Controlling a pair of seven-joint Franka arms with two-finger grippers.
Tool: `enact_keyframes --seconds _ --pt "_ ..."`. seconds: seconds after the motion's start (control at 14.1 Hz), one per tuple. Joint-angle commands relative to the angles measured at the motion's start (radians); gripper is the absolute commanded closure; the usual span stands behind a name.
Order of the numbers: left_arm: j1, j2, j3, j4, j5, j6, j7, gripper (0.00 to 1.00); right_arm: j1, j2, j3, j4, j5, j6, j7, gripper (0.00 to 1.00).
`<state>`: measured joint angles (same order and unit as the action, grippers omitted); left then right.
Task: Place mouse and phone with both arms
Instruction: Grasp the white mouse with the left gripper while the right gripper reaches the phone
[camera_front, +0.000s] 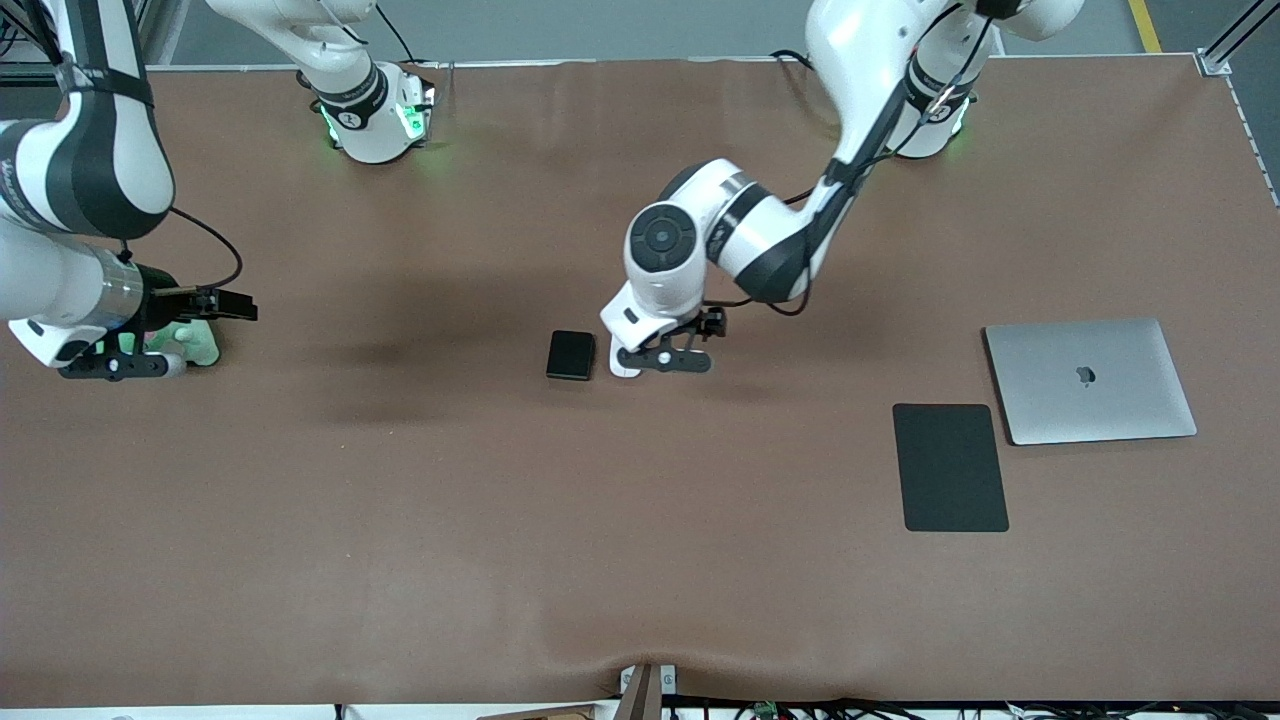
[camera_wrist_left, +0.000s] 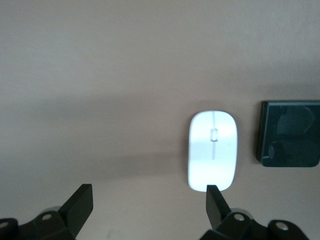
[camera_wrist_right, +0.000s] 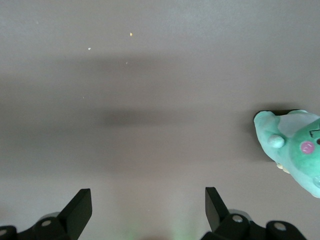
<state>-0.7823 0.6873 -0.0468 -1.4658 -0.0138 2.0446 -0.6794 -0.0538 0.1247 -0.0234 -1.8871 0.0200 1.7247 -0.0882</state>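
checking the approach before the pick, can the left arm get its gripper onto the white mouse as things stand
Probably yes. The left gripper hangs open just over the small glossy white oval mouse, with bare brown table around it. The small black rounded slab phone lies beside the mouse but apart from it, so it should not block the fingers.

Front cam: high, facing the arm bases, whole worktop (camera_front: 400, 500). Wrist cams look down close; left shares the phone (camera_front: 571, 355) (camera_wrist_left: 290, 133) with front.

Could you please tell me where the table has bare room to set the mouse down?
Widest bare stretch: the table nearer the camera than the phone, running to the mouse pad. Crowded: mouse beside the phone under the open left tool; pad beside laptop; plush toy under the open right tool.
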Motion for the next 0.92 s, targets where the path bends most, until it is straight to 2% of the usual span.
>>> enact_keyframes --seconds 0.0,0.14,0.43,0.85 --pt "-0.049 0.069 0.011 0.045 -0.012 0.048 -0.029 0.0 0.003 0.003 -0.001 -0.017 0.012 0.019 -0.01 0.0" --pt "-0.089 0.101 0.015 0.047 -0.009 0.104 -0.054 0.0 0.006 0.022 0.0 -0.02 0.012 0.023 -0.008 0.0" --pt "-0.095 0.155 0.015 0.047 -0.008 0.224 -0.08 0.0 0.003 0.033 -0.001 -0.078 0.012 0.021 -0.008 0.0" --pt "-0.095 0.178 0.022 0.047 -0.003 0.247 -0.083 0.0 0.003 0.053 -0.001 -0.148 0.011 0.019 -0.008 0.0"
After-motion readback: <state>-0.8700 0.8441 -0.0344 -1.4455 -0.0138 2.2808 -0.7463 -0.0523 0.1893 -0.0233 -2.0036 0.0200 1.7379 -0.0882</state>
